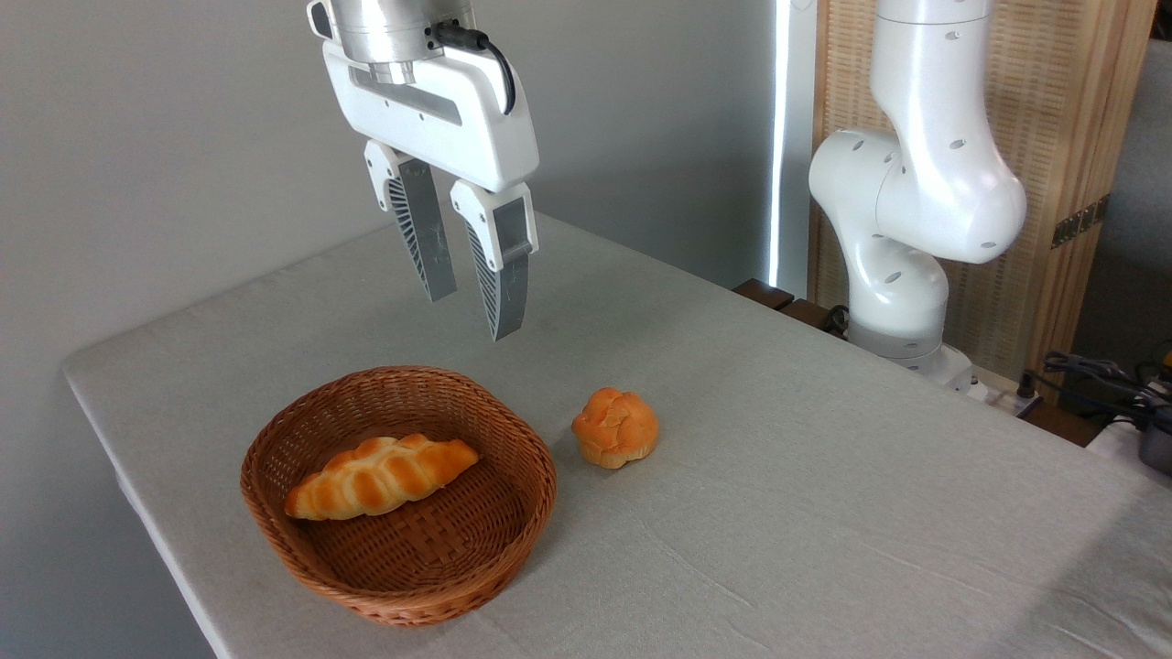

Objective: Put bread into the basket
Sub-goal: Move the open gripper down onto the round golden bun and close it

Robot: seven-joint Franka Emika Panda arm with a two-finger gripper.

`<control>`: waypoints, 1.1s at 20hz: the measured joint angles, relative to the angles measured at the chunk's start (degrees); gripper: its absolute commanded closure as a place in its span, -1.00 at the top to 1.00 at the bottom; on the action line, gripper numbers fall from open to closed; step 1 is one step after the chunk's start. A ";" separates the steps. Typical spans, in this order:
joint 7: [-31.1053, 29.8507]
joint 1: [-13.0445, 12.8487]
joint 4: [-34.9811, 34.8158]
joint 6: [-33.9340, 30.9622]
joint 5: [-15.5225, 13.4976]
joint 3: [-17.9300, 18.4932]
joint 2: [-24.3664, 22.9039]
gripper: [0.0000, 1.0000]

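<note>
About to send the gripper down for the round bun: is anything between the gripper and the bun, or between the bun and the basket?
Nothing visible. The open gripper hangs in clear air above the table; the bun sits alone beside the basket, which already holds a long loaf but has room.

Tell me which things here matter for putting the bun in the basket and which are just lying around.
Part of the job:
- round knotted bun, on the tablecloth right of the basket
- wicker basket
- gripper, open and empty, hanging above the basket's far rim

Just lying about:
- braided loaf, already inside the basket
- cables at the far right
</note>
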 measured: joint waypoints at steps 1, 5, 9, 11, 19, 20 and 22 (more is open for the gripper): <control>0.00 0.03 0.00 0.00 0.00 0.03 0.00 1.00; 0.00 0.06 0.00 0.00 0.00 0.18 0.03 1.00; 0.00 0.07 0.00 0.00 0.00 0.18 0.08 1.00; 0.00 0.07 -0.10 0.00 0.00 0.18 0.08 1.00; 0.14 0.09 -12.67 -0.43 0.00 0.19 -6.08 1.00; 0.48 0.09 -15.68 0.34 0.00 0.19 -7.45 1.00; 1.12 0.09 -22.53 5.55 0.00 0.19 -9.91 1.00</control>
